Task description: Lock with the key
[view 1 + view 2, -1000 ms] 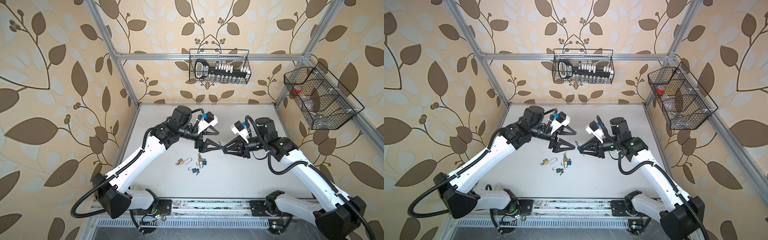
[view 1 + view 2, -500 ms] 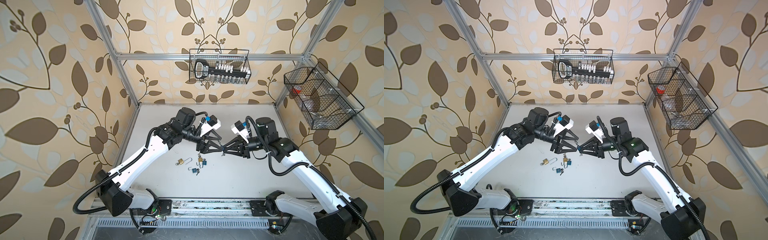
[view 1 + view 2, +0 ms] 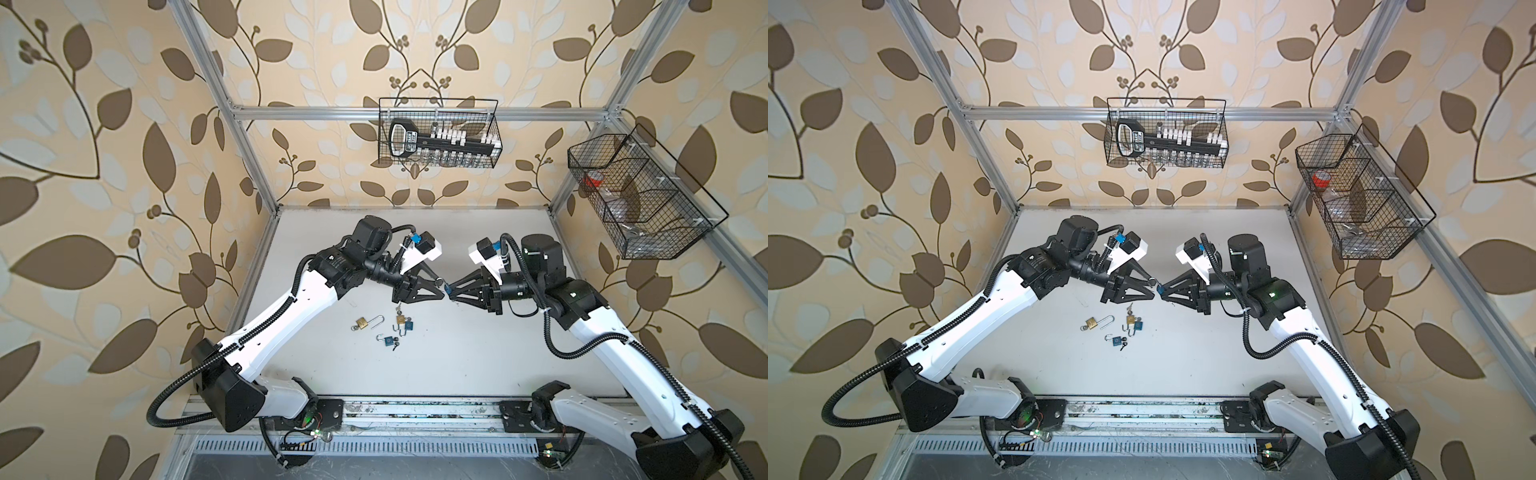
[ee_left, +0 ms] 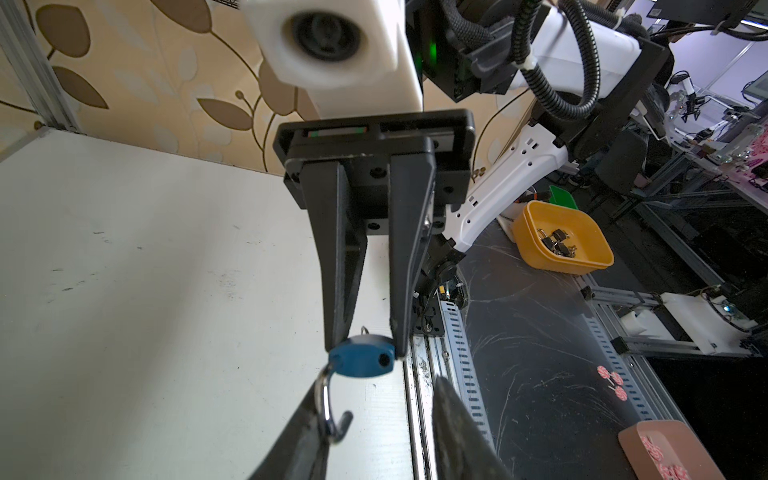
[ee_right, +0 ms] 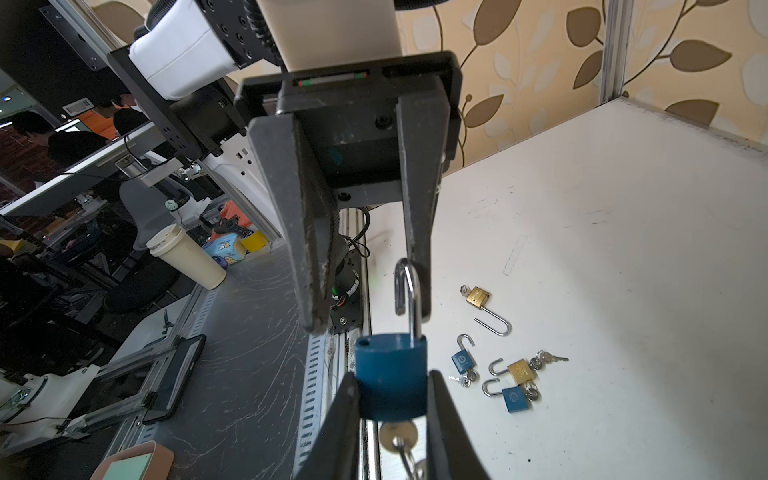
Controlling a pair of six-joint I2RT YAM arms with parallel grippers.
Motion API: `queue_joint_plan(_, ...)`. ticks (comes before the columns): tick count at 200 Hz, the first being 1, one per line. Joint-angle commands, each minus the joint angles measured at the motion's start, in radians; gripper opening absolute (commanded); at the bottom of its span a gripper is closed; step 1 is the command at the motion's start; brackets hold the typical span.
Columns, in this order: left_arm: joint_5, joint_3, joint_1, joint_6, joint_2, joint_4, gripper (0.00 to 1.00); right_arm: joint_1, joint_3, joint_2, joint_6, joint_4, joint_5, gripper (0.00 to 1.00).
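A blue padlock [image 5: 390, 374] hangs above the table between the two arms, with my right gripper [image 5: 392, 376] shut on its body. Its silver shackle [image 5: 409, 291] is swung open and points at my left gripper [image 5: 368, 320]. A key [image 5: 398, 434] sits in the keyhole, with more keys dangling from it. In the left wrist view the shackle [image 4: 328, 403] lies against one finger of my left gripper [image 4: 378, 380], whose jaws stand apart, open. In both top views the two gripper tips meet at the padlock [image 3: 447, 286] [image 3: 1159, 286].
Several other open padlocks with keys lie on the white table [image 3: 478, 353]: a brass one with a long shackle [image 3: 363, 323], a brass one [image 3: 400, 319], and two blue ones [image 3: 409, 326] [image 3: 390, 340]. Wire baskets hang on the back wall [image 3: 438, 133] and right wall [image 3: 640, 195].
My left gripper has moved right up to the right gripper's tips, and its jaws have narrowed around the shackle. The right arm and the padlock have moved up a little and turned slightly.
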Motion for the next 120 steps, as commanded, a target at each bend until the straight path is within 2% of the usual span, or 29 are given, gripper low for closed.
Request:
queue_joint_plan(1,-0.015,0.026,-0.01,0.02,-0.039,0.004,0.4,-0.002,0.014,-0.001,-0.019,-0.01,-0.04,0.0)
queue_joint_plan(45,-0.039,0.021,-0.01,0.019,-0.051,0.008,0.38,-0.002,0.022,0.004,-0.093,-0.105,-0.038,0.0)
queue_joint_plan(97,-0.029,0.026,-0.01,0.019,-0.045,0.005,0.33,-0.003,0.021,-0.006,-0.098,-0.114,-0.023,0.0)
queue_joint_plan(120,-0.017,0.027,-0.011,0.018,-0.037,0.0,0.34,-0.002,0.022,-0.003,-0.088,-0.105,-0.034,0.0)
